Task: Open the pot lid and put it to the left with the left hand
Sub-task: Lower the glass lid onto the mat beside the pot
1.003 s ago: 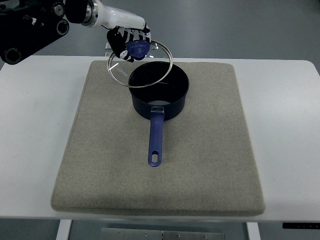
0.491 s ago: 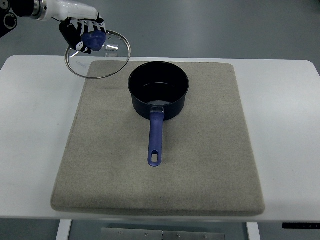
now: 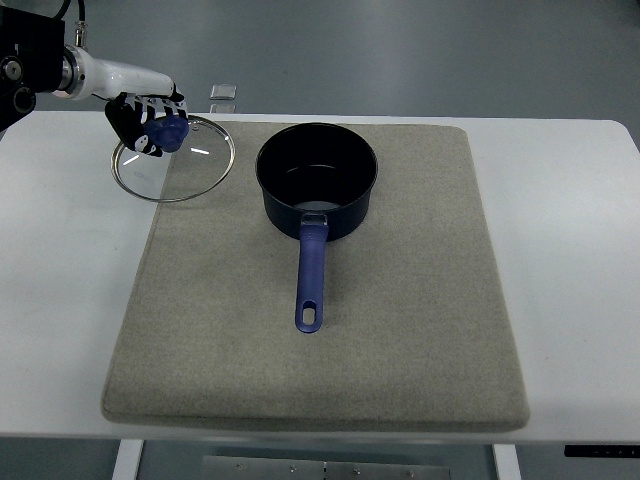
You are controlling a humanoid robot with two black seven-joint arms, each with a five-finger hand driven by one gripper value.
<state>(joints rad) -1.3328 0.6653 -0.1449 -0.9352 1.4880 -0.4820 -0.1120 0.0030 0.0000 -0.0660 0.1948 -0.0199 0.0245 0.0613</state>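
A dark blue saucepan (image 3: 318, 180) stands uncovered on the grey mat (image 3: 400, 320), its blue handle (image 3: 311, 280) pointing toward the near edge. To its left, a round glass lid (image 3: 175, 160) with a metal rim hangs over the mat's far left corner and the white table. My left hand (image 3: 148, 122) is shut on the lid's blue knob (image 3: 168, 131), the arm reaching in from the upper left. Whether the lid touches the surface I cannot tell.
The white table (image 3: 60, 260) extends past the mat on both sides. A small grey object (image 3: 222, 92) lies just beyond the table's far edge.
The left hand has carried the lid off the pot, leftward and downward, from over the pot's far rim to the mat's far left corner. The pot has not moved.
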